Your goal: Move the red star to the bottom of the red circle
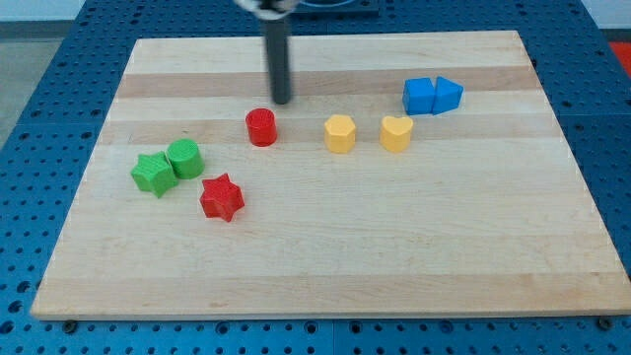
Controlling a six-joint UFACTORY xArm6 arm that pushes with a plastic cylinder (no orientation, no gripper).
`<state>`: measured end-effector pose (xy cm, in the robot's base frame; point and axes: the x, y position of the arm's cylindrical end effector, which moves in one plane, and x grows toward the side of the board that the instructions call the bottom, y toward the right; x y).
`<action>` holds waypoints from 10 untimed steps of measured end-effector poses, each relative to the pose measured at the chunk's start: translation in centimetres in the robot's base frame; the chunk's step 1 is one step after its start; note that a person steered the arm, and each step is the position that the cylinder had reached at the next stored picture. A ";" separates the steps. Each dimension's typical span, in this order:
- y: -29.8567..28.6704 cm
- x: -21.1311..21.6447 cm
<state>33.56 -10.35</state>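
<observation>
The red star (222, 197) lies on the wooden board, left of centre. The red circle (261, 127) stands above it and a little to the view's right, apart from it. My tip (283, 101) is just above and to the right of the red circle, close to it but with a small gap. The tip is well away from the red star.
A green star (151, 174) and a green circle (184, 158) touch each other left of the red star. A yellow hexagon (340, 133) and a yellow heart (396, 133) sit right of the red circle. Two blue blocks (432, 96) sit together at the upper right.
</observation>
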 end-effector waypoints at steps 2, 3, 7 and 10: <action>-3.5 4.9; 0.4 4.2; 0.2 4.3; -0.8 11.5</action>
<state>45.08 -11.10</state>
